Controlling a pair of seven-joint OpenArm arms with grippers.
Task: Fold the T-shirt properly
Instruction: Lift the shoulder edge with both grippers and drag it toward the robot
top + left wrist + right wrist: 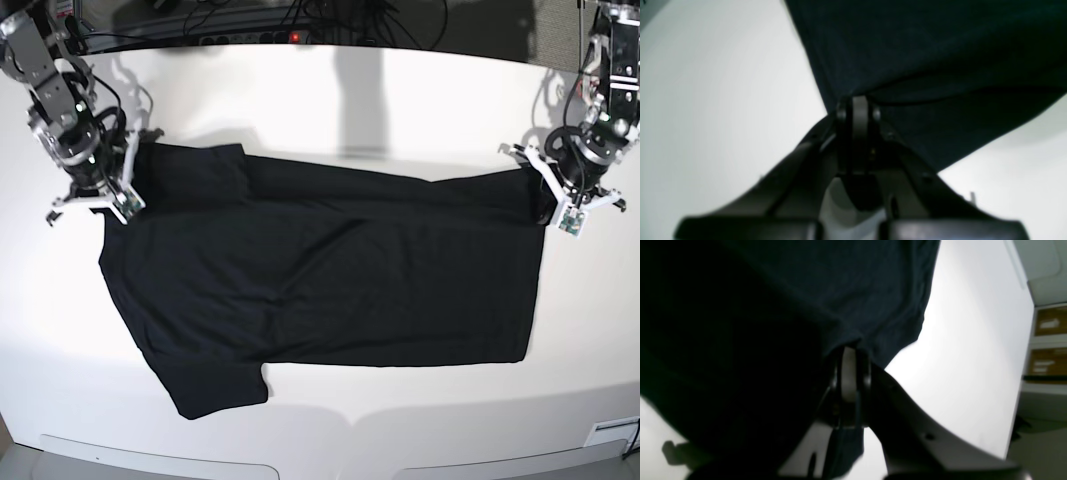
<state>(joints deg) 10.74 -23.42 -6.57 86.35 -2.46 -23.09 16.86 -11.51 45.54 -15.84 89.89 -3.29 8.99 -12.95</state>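
Observation:
The black T-shirt (330,270) lies spread across the white table (330,100), plain side up, with no print showing. One sleeve lies at the front right and one at the back right. My left gripper (545,195) is shut on the shirt's back left corner. In the left wrist view its jaws (857,103) pinch lifted black cloth (923,50). My right gripper (128,190) is shut on the shirt's back right edge. In the right wrist view its jaws (850,353) pinch a fold of the cloth (806,290), which hangs over much of that view.
Cables and a power strip (300,25) run along the table's back edge. Shelves with brown boxes (1048,340) stand beyond the table's side edge in the right wrist view. The table's front edge (320,455) is close below the shirt.

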